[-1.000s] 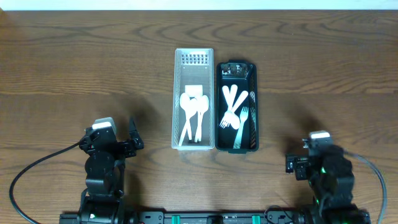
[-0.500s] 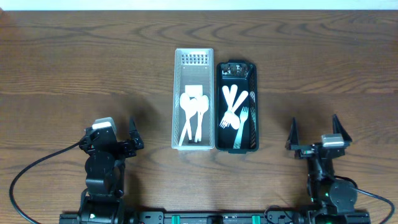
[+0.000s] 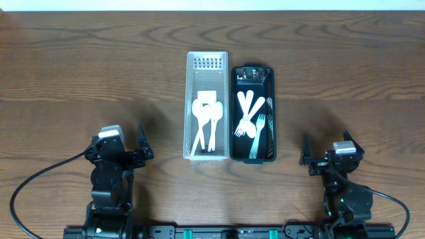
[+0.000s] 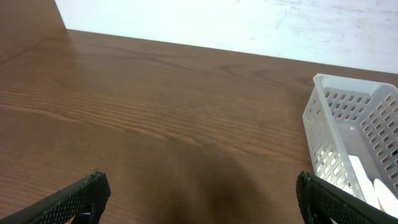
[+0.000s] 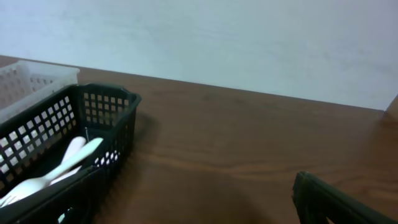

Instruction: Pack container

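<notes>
A white slotted basket in the table's middle holds white plastic spoons. A black basket right beside it holds white plastic forks. My left gripper is open and empty near the front left, well apart from the baskets. In the left wrist view its fingers spread wide over bare wood, and the white basket's corner shows at right. My right gripper is open and empty at the front right. The right wrist view shows the black basket with forks at left.
The table is dark wood. A pale wall runs along its far edge. A black cable loops at the front left by the left arm's base.
My right arm has turned and swung its gripper forward, showing both fingers spread, then settled slightly left. My left arm and both baskets have not moved.
</notes>
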Tool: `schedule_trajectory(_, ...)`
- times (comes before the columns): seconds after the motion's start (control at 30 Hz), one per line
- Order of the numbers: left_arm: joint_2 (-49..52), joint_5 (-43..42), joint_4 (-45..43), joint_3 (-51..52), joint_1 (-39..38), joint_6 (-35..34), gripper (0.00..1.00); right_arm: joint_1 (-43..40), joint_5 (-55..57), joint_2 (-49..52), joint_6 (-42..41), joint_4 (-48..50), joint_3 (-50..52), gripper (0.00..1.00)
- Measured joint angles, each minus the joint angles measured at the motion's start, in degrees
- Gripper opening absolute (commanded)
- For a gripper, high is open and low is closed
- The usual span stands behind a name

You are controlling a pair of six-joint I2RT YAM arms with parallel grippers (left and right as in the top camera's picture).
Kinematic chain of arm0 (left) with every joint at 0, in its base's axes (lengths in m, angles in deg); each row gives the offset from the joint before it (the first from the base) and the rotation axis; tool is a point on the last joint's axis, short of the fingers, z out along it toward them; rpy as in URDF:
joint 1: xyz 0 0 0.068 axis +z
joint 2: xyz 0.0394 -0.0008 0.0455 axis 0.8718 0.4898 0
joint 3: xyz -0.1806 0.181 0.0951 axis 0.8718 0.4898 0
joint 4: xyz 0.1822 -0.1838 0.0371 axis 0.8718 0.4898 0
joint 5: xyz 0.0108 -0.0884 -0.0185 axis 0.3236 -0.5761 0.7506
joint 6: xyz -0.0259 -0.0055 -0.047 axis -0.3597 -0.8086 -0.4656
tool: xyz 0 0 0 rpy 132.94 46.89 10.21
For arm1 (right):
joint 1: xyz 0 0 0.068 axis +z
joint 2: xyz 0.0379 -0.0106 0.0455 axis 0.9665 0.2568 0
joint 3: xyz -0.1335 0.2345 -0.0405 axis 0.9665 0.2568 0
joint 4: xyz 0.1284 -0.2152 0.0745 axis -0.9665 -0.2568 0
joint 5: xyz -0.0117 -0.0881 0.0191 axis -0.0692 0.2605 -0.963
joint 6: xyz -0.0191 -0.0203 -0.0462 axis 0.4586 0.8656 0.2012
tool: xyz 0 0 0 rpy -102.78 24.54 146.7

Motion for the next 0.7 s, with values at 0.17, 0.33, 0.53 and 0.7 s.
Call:
schedule_trajectory(0.17, 0.0, 0.0, 0.0, 0.0, 0.0, 0.0, 0.98, 0.0, -0.2, 0.0, -0.1, 0.0, 0.0, 0.99)
schedule_trajectory(0.33, 0.0, 0.0, 0.0, 0.0, 0.0, 0.0, 0.98, 0.0, -0.2, 0.0, -0.2, 0.0, 0.0, 0.99)
schedule_trajectory(0.53, 0.0, 0.0, 0.0, 0.0, 0.0, 0.0, 0.98, 0.0, -0.2, 0.0, -0.2, 0.0, 0.0, 0.99)
schedule_trajectory(0.7, 0.0, 0.0, 0.0, 0.0, 0.0, 0.0, 0.98, 0.0, -0.2, 0.0, -0.2, 0.0, 0.0, 0.99)
